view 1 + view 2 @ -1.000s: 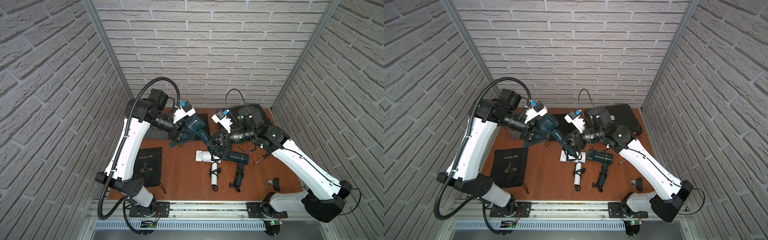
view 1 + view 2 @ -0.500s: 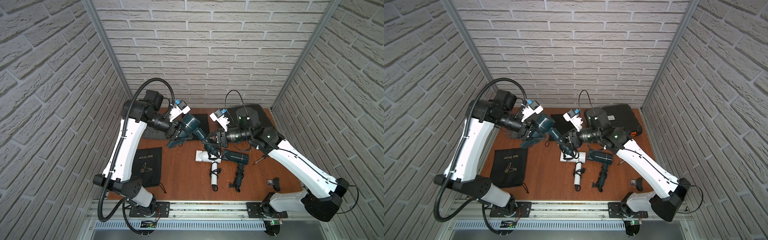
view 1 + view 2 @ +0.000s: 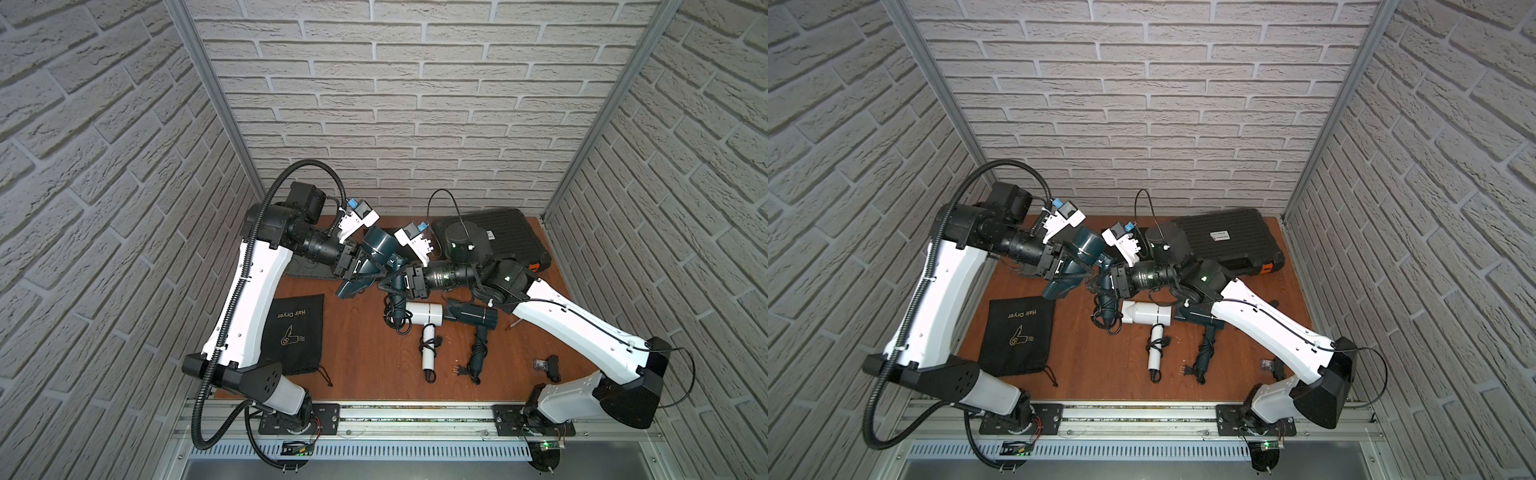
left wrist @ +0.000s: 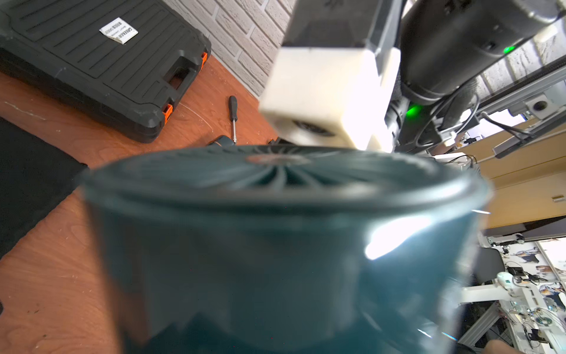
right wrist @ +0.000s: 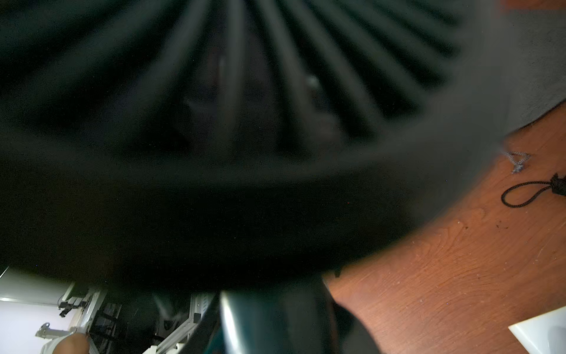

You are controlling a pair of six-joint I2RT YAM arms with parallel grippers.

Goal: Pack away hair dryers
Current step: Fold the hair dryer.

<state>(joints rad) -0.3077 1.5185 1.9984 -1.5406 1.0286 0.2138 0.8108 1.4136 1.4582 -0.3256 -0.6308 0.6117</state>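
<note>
1. Left wrist view: the black hard case (image 4: 92, 61) lies closed at the back of the desk (image 3: 365, 374), close behind your right arm. A wide backward swing of that arm could knock it.
2. The black pouch (image 3: 297, 332) lies flat near the left arm's base, well apart from both claws. Its mouth looks closed, so a one-armed drop would probably miss.
3. The held teal dryer (image 3: 376, 249) is up off the desk, toward the back. Your left claw (image 3: 360, 266) is clamped fairly wide on its barrel. Your right claw (image 3: 392, 284) straddles its handle, but you cannot tell from these views whether it pinches. If the arms pull along different lines, the dryer may twist loose. It also fills most of both wrist views, so you steer nearly blind.
4. The white dryer (image 3: 424, 311) and the second teal dryer (image 3: 473, 318) lie just below, and a slip would land on them.
5. The coiled cord (image 3: 395, 320) on the held handle hangs just beside the white dryer and could snag it.
</note>
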